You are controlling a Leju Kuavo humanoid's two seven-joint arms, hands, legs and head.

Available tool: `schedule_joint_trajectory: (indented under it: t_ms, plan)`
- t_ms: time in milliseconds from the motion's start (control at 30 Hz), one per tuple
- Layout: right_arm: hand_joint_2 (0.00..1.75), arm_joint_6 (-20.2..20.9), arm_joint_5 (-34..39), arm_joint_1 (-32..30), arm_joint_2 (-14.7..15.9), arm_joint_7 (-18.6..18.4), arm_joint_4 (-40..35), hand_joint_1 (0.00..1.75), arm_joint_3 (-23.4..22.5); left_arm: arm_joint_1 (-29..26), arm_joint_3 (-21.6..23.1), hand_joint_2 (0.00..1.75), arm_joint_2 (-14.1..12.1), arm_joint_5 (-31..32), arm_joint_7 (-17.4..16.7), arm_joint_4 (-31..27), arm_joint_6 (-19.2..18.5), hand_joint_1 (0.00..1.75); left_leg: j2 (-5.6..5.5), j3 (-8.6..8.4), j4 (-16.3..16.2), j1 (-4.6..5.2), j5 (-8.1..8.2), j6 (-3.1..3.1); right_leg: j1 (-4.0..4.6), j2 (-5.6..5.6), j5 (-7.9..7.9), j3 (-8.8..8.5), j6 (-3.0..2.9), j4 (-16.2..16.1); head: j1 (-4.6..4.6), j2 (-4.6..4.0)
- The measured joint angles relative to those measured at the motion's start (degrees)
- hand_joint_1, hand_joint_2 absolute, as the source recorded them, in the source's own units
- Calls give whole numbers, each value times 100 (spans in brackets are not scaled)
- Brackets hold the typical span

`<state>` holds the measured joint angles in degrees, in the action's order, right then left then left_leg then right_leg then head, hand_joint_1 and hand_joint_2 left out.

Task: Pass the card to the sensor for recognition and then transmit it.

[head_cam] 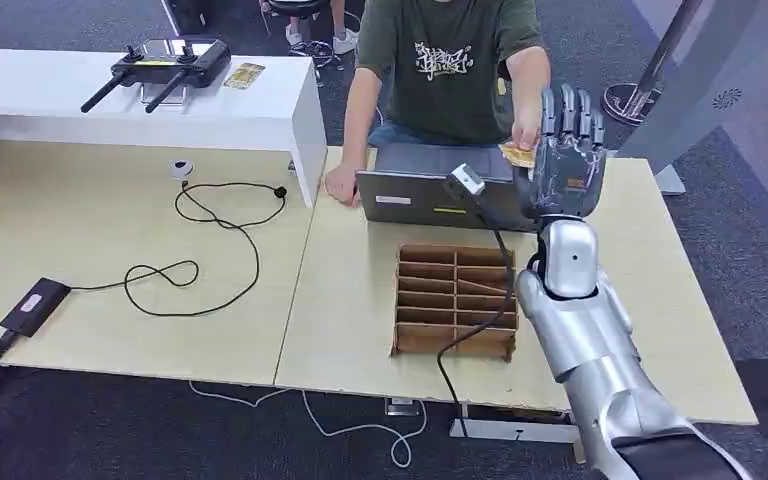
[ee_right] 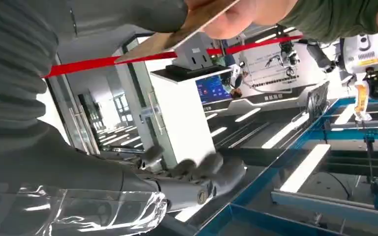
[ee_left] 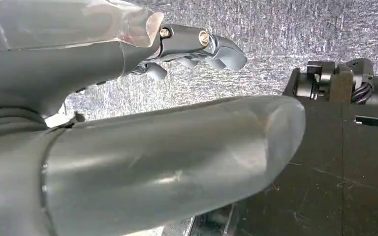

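Note:
My right hand [head_cam: 564, 155] is raised above the table's far side, its fingers pointing up. It has not yet pinched a yellowish card [head_cam: 516, 154] at its thumb side. A person in a green shirt [head_cam: 447, 60] sits across the table and grips the same card with one hand [head_cam: 526, 130]. In the right wrist view the card [ee_right: 177, 32] lies between my dark thumb [ee_right: 128, 14] and the person's fingertips [ee_right: 246, 14]. A small white sensor [head_cam: 466, 182] on a black cable stands just left of my hand. My left hand [ee_left: 197, 46] hangs over the floor, holding nothing, fingers loosely apart.
A grey laptop [head_cam: 430, 195] stands in front of the person, whose other hand rests beside it. A divided wooden box [head_cam: 455, 300] sits mid-table. To the left are a black cable [head_cam: 210, 240], a black adapter [head_cam: 32, 303] and a white shelf [head_cam: 130, 95] bearing a controller [head_cam: 165, 65] and a second card [head_cam: 244, 75].

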<state>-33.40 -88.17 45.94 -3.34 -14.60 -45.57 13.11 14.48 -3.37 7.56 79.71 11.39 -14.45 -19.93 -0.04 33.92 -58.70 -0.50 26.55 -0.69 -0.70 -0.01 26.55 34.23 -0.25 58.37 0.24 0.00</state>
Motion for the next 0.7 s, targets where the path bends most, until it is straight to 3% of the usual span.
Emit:
schedule_joint_trajectory:
  t_ms: [700]
  plan:
    - [175, 221, 0, -39, 0, 129, -168, 175, -142, -88, 74, 0, 0, 2, 68, 2, 133, 0, -1, 1, 0, 0, 0, 0, 0, -1, 0, 1, 0, -1, 2, 0]
